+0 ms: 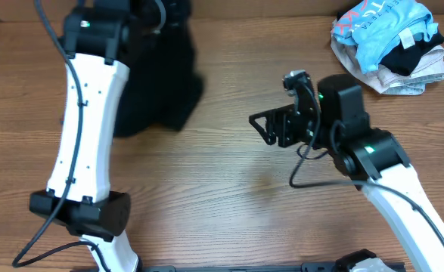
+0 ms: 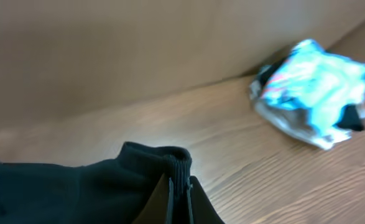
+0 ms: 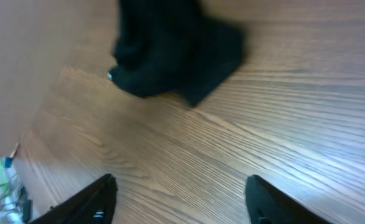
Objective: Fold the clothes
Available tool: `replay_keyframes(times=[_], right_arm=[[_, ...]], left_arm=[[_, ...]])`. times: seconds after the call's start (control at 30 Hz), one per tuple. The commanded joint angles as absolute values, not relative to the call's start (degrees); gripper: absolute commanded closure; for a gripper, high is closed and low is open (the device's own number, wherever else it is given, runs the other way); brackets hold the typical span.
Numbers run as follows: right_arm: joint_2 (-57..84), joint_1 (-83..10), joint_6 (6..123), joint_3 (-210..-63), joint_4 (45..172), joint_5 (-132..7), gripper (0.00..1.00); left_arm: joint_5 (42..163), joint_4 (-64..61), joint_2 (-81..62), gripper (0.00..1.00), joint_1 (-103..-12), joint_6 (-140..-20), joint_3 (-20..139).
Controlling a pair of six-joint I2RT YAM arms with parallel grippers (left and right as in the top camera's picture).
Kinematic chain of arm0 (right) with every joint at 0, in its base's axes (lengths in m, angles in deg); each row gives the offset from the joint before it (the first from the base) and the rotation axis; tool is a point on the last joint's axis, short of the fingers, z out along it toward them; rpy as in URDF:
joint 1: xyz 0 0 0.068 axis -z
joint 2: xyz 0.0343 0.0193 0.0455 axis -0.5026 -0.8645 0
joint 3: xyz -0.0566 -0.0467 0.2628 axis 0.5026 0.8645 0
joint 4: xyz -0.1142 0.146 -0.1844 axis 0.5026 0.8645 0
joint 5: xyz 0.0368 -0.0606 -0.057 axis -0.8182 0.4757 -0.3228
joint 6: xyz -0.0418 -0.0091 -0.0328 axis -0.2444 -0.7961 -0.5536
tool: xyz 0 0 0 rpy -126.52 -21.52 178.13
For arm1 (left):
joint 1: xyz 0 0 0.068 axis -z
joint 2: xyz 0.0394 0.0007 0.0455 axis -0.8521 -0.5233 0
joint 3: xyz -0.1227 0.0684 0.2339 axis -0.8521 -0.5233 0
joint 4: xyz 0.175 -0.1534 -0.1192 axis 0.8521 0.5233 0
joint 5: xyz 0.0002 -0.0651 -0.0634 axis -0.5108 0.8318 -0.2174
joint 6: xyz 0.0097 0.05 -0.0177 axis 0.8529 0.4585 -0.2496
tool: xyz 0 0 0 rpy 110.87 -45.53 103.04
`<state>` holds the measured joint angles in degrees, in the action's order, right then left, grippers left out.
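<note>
A black garment (image 1: 161,79) hangs from my left gripper (image 1: 142,15) near the table's back edge, just left of the middle, its lower part resting on the wood. In the left wrist view the left gripper (image 2: 180,190) is shut on the garment's ribbed edge (image 2: 177,163). My right gripper (image 1: 263,125) is open and empty over the middle of the table, to the right of the garment. In the right wrist view its fingers (image 3: 179,196) are spread wide, with the black garment (image 3: 170,53) lying ahead of them.
A pile of other clothes (image 1: 388,41), blue, white and black, sits at the far right corner; it also shows in the left wrist view (image 2: 316,93). A brown wall (image 2: 138,43) stands behind the table. Bare wood (image 1: 229,196) lies between the arms.
</note>
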<state>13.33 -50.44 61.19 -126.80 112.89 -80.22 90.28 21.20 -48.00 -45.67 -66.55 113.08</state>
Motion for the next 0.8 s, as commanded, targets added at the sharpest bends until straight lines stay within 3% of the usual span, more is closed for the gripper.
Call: replay_keyframes(times=[0.0,0.47,0.77], right_arm=[[17.8,-50.3,61.3,-127.7,114.9,-75.7,0.26],[17.9,-50.3,61.4,-127.5,116.7,-74.8,0.22],[10.3,-51.5,61.4,-127.5,116.0,-74.9,0.17]], left_arm=[[91.3,18.2,-45.6,0.96,-43.5,-69.7,120.4],[91.3,11.7,-45.5,0.96,-42.7,-75.1,142.3],[91.3,11.6,-45.5,0.96,-42.7,-76.4,148.2]])
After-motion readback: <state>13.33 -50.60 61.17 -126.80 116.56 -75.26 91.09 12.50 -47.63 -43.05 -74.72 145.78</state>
